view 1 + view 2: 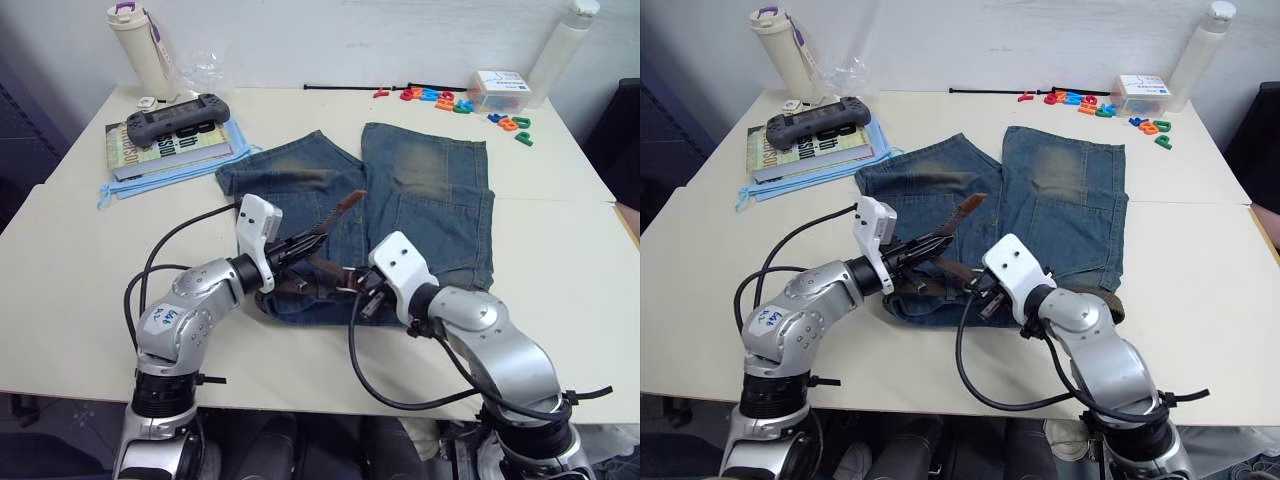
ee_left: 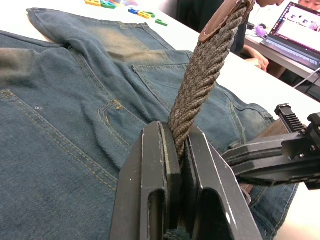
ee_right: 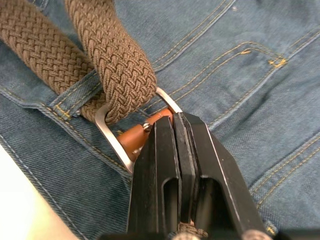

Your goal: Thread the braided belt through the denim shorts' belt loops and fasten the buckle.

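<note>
Pale table (image 1: 560,260) with denim shorts (image 1: 430,200) spread flat, waistband toward the robot; braided belt (image 3: 115,65) lying along the waistband, passing under a belt loop (image 3: 75,95); left gripper (image 2: 180,165) clamped on the belt's free end, which angles up over the shorts; right gripper (image 3: 175,150) closed on the belt's brown tab at the silver buckle (image 3: 107,132); book (image 1: 165,140) and game controller (image 1: 178,118) at far left.

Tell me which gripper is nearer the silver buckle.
Right. The right gripper is clamped at the buckle itself; the left gripper grips the braided belt further along its strap, beside it.
</note>
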Controlling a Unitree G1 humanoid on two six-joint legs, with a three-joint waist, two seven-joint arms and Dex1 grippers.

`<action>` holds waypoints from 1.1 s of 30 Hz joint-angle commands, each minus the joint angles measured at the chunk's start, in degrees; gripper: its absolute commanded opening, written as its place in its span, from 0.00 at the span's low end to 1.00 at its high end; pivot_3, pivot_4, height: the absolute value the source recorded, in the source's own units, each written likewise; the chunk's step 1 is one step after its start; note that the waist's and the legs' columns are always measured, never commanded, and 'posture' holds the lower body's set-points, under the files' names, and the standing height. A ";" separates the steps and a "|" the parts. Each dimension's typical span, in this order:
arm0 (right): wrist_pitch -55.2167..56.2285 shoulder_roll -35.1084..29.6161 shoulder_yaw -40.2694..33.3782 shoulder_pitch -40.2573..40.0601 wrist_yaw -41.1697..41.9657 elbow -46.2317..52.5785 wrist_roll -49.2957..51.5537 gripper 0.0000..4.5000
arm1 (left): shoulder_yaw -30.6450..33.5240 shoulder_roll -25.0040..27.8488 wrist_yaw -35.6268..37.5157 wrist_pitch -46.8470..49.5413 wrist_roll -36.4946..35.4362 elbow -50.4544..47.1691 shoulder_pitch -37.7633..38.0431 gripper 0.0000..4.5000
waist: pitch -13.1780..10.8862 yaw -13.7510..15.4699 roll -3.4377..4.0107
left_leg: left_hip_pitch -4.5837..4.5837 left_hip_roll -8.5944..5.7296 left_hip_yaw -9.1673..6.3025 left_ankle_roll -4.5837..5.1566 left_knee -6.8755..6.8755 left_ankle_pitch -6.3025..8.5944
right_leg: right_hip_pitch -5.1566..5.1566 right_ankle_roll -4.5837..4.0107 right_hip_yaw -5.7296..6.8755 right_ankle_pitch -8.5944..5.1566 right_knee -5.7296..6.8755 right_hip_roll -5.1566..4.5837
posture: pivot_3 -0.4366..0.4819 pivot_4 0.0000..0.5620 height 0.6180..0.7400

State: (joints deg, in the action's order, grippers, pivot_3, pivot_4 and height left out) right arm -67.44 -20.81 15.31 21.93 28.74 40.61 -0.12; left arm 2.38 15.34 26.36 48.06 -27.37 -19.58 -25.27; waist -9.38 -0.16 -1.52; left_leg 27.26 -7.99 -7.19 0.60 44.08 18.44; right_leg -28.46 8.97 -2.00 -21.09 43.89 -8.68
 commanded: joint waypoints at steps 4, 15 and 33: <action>0.33 -0.81 4.09 1.14 -1.97 1.91 0.90 0.01 | -0.10 0.33 -0.07 -0.59 -1.20 -1.84 -0.46 0.00 | 0.00 -0.09 0.00 | -0.01 0.01 0.00 0.00 0.00 0.00 | 0.00 0.00 0.00 0.00 0.01 0.01 | 0.48 0.27 0.31; 0.23 -0.13 9.92 3.46 -5.24 -0.24 0.67 0.01 | -0.52 0.37 -0.07 -1.10 -0.99 -1.17 -0.68 0.00 | 0.00 -0.09 0.00 | -0.01 0.01 0.00 -0.01 -0.01 0.00 | -0.01 -0.01 0.00 0.00 0.01 0.01 | 0.48 0.27 0.31; -5.29 -2.04 -0.78 4.15 -4.81 10.13 8.27 0.01 | -1.31 1.71 0.87 -1.84 -1.00 -1.66 0.32 0.00 | 0.00 0.01 0.00 | 0.00 0.01 -0.01 0.00 -0.03 0.00 | 0.01 -0.01 0.00 0.00 -0.02 0.00 | 0.48 0.27 0.31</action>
State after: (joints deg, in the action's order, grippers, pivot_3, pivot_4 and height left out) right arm -72.89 -23.01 13.60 26.49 24.99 47.75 7.39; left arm 1.17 16.70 26.55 47.42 -27.40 -19.50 -25.13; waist -9.38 -0.15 -1.52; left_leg 27.25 -7.98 -7.20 0.60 44.05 18.44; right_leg -28.45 8.96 -2.00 -21.09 43.88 -8.68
